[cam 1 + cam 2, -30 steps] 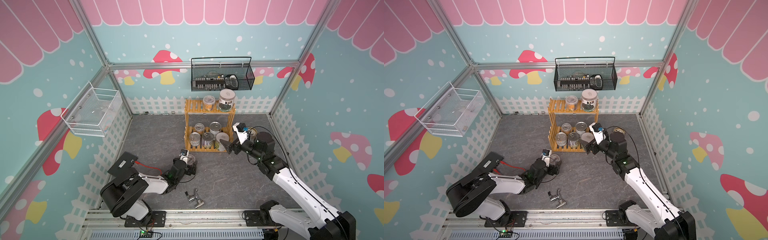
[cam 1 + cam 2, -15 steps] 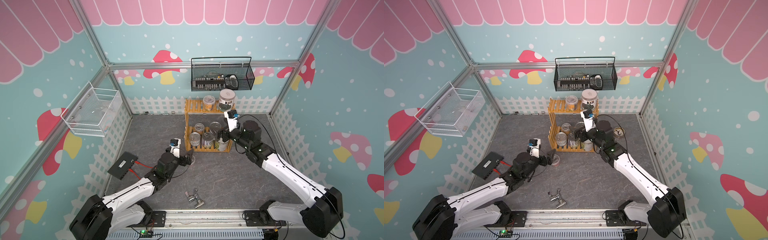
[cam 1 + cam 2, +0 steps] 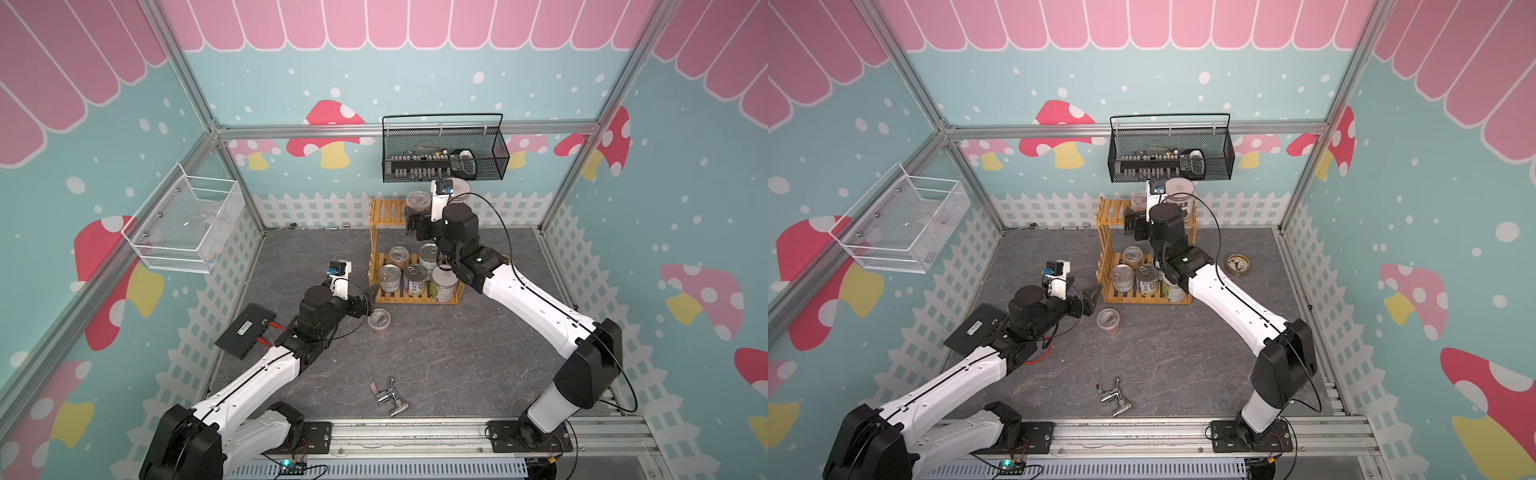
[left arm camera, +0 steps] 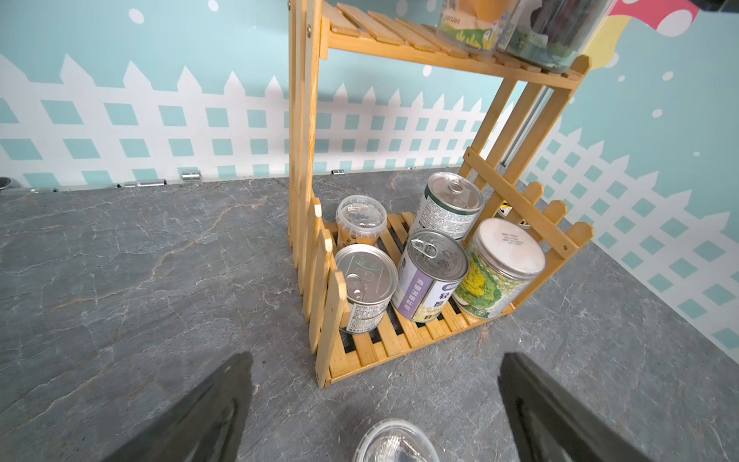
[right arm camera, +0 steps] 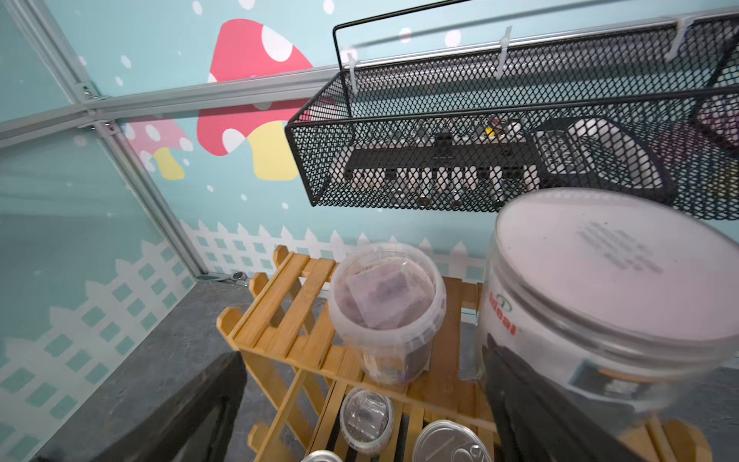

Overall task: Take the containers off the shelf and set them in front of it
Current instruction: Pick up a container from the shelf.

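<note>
Got the right gripper (image 5: 364, 356) up at the top tier of the shelf (image 3: 384, 208), spread wide, pinching nothing. Looks lined up on the brownish clear tub (image 5: 387, 308) there, with 1 finger (image 5: 520, 400) parked right in front of the big white-lidded jar (image 5: 616, 288) next door. Pretty sure about the step in hand: grabbing that tub.

Tips for doing it well:
- Go in level, centring the tub between both fingers.
- Keep the jar-side finger off the jar, standing just beside the tub with barely a gap.
- Squeeze on the wall below the lid lip, and gently, guessing at thin, flexy plastic.
- Lift just a touch before backing out, minding the black wire basket (image 3: 444, 153) hanging right above.
- Then put it down upright on the floor (image 3: 457, 353) out front, apart from the floor tub (image 3: 379, 321) already set down there.

Got the left gripper (image 4: 376, 360) raised in front of the shelf, likewise spread and empty, hovering right by that floor tub. Best kept out of the right arm's way on the pull-back.

Counting leftovers on the shelf: 2 up top, 5 below, meaning 1 small tub (image 4: 360, 224), 3 tins (image 4: 366, 276) and 1 green-label jar (image 4: 500, 264). So roughly 1 of 8 done, early days. Can't tell any weights from here, so no yanking.
</note>
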You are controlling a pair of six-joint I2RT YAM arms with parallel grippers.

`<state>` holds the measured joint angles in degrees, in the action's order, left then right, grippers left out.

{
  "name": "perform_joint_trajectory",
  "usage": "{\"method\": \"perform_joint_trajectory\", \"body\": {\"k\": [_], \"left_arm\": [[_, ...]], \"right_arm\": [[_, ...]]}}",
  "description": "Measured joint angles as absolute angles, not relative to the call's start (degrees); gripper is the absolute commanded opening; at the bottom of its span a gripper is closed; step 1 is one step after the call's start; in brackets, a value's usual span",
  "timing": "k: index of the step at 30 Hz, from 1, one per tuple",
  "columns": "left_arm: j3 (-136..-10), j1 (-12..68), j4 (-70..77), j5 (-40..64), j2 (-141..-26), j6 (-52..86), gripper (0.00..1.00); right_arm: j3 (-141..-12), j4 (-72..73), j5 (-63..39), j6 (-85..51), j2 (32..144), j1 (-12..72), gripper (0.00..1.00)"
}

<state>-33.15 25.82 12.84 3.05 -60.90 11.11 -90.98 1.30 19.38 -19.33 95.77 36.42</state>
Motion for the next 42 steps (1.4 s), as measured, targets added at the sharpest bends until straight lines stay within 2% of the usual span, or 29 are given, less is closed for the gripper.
{"method": "perform_joint_trajectory", "body": {"k": [19, 34, 39, 42], "left_arm": [[-33.15, 24.45, 11.66, 5.65, -60.62, 10.61, 0.99], [-33.15, 24.45, 11.38, 5.87, -60.31, 10.44, 0.99], [-33.15, 24.45, 11.35, 5.87, -60.31, 10.41, 0.99], [-33.15, 24.45, 11.35, 5.87, -60.31, 10.24, 0.99]], "right_arm": [[-106.72, -4.58, 27.38, -19.73, 109.82, 36.42, 0.94], [-111.42, -6.66, 29.67, -19.57, 113.95, 36.21, 0.74], [-111.50, -6.68, 29.34, -19.07, 113.95, 36.07, 0.63], [-111.50, -6.66, 29.06, -18.59, 113.95, 36.05, 0.62]]}}
